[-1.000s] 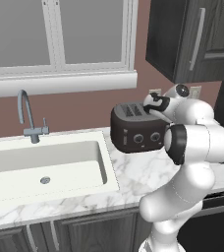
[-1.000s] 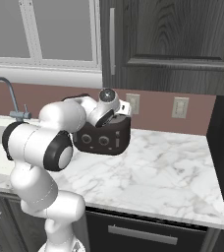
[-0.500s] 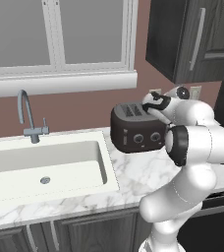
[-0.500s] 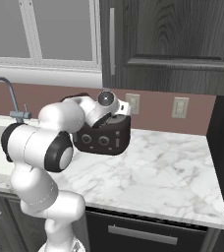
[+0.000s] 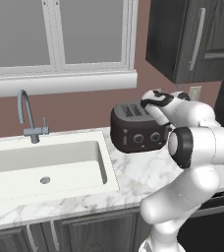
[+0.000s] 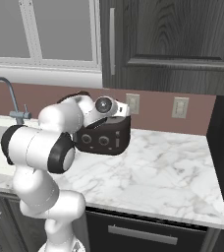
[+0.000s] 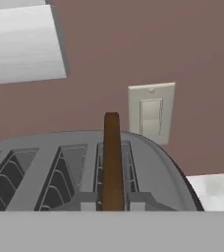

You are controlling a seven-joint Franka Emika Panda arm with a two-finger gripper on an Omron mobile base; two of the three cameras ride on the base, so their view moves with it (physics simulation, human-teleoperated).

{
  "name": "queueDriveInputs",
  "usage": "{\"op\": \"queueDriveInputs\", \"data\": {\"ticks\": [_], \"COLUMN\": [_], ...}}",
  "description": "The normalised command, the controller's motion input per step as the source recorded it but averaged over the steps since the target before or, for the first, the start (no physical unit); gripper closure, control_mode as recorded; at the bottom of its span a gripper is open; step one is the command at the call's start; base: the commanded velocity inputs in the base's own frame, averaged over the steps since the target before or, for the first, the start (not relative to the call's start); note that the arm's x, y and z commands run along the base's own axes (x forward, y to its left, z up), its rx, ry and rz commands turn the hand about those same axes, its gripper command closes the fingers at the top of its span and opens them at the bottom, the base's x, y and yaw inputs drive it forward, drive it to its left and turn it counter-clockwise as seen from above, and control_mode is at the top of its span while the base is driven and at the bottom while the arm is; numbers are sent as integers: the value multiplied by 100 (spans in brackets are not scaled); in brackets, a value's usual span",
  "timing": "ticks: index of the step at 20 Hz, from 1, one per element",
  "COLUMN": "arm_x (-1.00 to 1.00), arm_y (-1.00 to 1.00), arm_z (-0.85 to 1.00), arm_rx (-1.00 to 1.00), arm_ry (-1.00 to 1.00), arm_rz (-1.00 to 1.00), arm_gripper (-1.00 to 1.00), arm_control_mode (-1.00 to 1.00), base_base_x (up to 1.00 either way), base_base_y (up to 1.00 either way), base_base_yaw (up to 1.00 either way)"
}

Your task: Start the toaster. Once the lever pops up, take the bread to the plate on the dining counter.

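Note:
The dark glossy toaster [image 5: 136,132] stands on the marble worktop against the wall, its two round knobs facing forward [image 6: 103,140]. My gripper [image 5: 152,102] sits right over the toaster's top at its right end, also seen from the other side [image 6: 110,105]. In the hand view the bread [image 7: 112,147], a dark brown slice seen edge-on, stands upright in a slot and rises above the toaster top [image 7: 60,162]. My gripper [image 7: 112,201] is open around the bread's lower part, one grey fingertip on each side. The plate and the dining counter are out of view.
A white sink [image 5: 45,167] with a curved faucet [image 5: 28,115] lies left of the toaster. Dark wall cabinets [image 5: 192,39] hang above. Wall outlets [image 6: 180,107] sit behind. Bare marble worktop [image 6: 168,167] stretches right of the toaster.

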Motion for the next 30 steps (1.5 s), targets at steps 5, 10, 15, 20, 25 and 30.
{"op": "queueDriveInputs", "data": {"ticks": [5,10,15,20,25,30], "arm_x": [-13,-21,-36,-36,-28,-27], "arm_y": [-1,0,0,0,0,0], "arm_z": [26,44,50,56,66,72], "arm_rx": [0,0,0,0,0,0], "arm_ry": [-7,-1,0,0,0,0], "arm_rz": [0,0,0,0,0,0], "arm_gripper": [100,100,100,100,100,100], "arm_control_mode": [-100,-100,-100,-100,-100,-100], "base_base_x": [0,0,0,0,0,0], "base_base_y": [0,0,0,0,0,0], "base_base_yaw": [0,0,0,0,0,0]}}
